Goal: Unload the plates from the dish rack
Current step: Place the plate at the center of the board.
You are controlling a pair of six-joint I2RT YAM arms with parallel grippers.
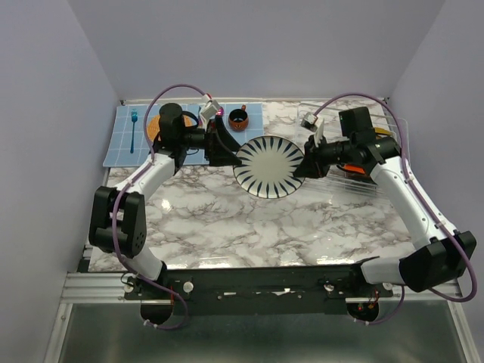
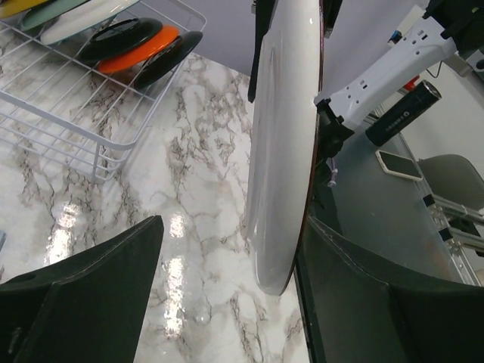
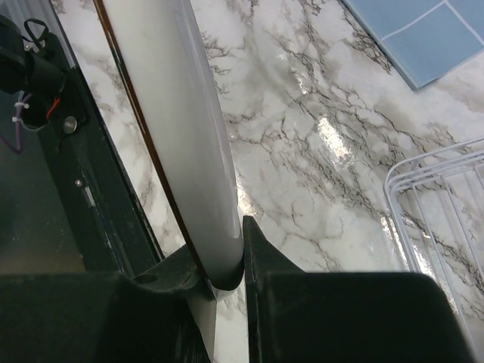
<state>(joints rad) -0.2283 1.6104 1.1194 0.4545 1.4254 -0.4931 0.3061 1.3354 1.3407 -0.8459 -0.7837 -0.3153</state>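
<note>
Right gripper (image 3: 223,261) clamps the rim of the black-striped white plate (image 1: 266,166) over the middle of the table (image 1: 227,227); left gripper (image 2: 231,223), jaws open, straddles the opposite rim. Dish rack (image 1: 363,180) lies just right of the plate.

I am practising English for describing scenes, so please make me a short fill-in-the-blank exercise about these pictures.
1. The plate clamped by the right gripper has black ___ on white.
2. The jaws of the left gripper stand ___ around that plate's rim.
3. In the dish rack, an orange plate lies between two ___ ones.
Missing words: stripes; open; black.
</note>
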